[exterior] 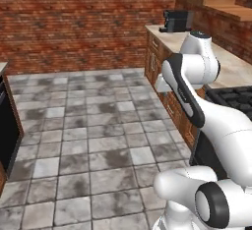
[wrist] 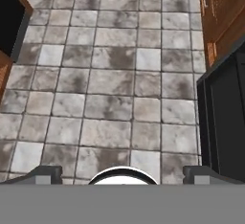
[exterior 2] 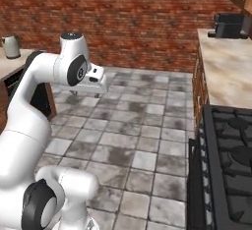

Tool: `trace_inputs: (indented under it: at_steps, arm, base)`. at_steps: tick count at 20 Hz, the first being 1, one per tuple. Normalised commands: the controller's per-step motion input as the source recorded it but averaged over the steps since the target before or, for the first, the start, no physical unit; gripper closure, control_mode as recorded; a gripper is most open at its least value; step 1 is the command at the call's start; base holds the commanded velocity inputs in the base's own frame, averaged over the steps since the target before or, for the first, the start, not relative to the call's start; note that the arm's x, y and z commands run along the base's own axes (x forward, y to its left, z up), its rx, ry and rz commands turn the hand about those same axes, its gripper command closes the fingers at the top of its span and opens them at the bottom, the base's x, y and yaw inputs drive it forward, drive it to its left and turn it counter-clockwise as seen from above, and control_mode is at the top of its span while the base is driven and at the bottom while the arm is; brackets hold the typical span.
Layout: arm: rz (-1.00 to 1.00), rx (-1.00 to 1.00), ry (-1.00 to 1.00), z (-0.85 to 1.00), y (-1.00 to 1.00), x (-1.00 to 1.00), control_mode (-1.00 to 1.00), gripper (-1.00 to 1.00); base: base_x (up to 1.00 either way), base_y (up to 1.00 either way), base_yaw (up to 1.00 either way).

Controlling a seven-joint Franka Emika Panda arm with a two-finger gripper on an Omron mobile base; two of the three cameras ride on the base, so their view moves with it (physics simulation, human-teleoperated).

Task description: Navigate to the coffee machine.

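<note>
One robot arm, folded up over its base, fills the lower right of the left base view. Its hand (wrist: 122,175) points down at grey floor tiles (wrist: 115,108), fingers spread wide with nothing between them. Next, at the right edge of the right base view, comes a black stove (exterior 2: 229,170), then a long tan counter (exterior 2: 224,71) running away from it. Farthest off, in the upper right of both base views, the coffee machine (exterior: 176,20) stands at the counter's far end near the brick wall (exterior: 78,22). Driving well likely means rolling forward along the counter, keeping clear of the stove and cabinet fronts, and stopping squarely before the machine.
</note>
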Motion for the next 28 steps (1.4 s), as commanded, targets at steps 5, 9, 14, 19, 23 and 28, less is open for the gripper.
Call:
trace_inputs:
  at_steps: [5,9,14,19,23,28]
  arm:
    - [0.00,0.00,0.00,0.00,0.00,0.00,1.00,-1.00]
    - [0.00,0.00,0.00,0.00,0.00,0.00,1.00,-1.00]
    - [0.00,0.00,0.00,0.00,0.00,0.00,1.00,-1.00]
    - [0.00,0.00,0.00,0.00,0.00,0.00,1.00,-1.00]
    - [0.00,0.00,0.00,0.00,0.00,0.00,1.00,-1.00]
    - [0.00,0.00,0.00,0.00,0.00,0.00,1.00,-1.00]
  base:
    - [1.00,0.03,0.00]
    - [1.00,0.03,0.00]
    - [1.00,0.05,0.00]
    - [1.00,0.03,-0.01]
    - [1.00,0.01,-0.01]
    - [1.00,0.04,-0.03]
